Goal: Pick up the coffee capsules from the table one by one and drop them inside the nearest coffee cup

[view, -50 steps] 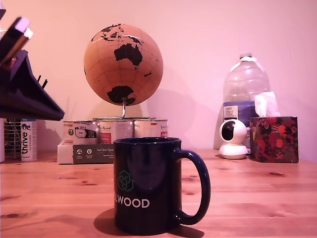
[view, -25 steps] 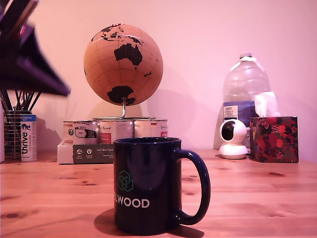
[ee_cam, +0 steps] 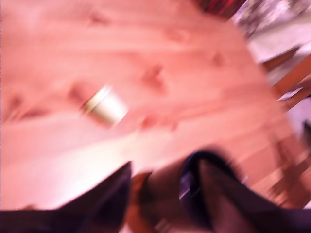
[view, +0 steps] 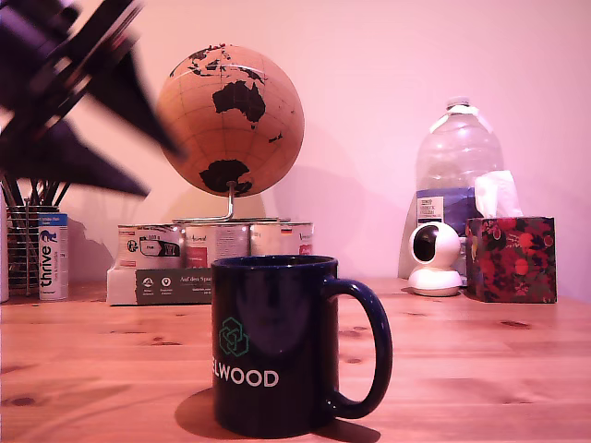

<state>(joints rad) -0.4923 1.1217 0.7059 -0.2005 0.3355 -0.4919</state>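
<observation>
Capsule (ee_cam: 104, 106): seen only in the wrist view, lying on its side on the bare table (ee_cam: 160, 43), well clear of the edge. Pale, tapered body; long axis runs along the tabletop, rim end and narrow end both smeared by motion blur. It is not seen in the exterior view.

Coffee cup (view: 277, 346): stands upright near the front edge of the table in the exterior view, handle toward the exterior view's right, lettering and hexagon logo facing the camera. First letters of the word are hidden round the cup's left side. In the wrist view a dark rounded rim is seen between the two fingers (ee_cam: 221, 194), apparently the cup, heavily blurred.

Gripper (view: 111, 138): raised high at the exterior view's upper left, well above the table and apart from the cup. Dark pointed fingers are angled down toward the exterior view's right, spread wide with nothing between them. Strongly blurred; the upper part is cut off by the frame.

Behind, along the back edge: globe (view: 230, 120) on a stand over a row of tin cans (view: 212, 242), water bottle (view: 457, 166), small white camera (view: 434, 257), tissue box (view: 511, 258).
</observation>
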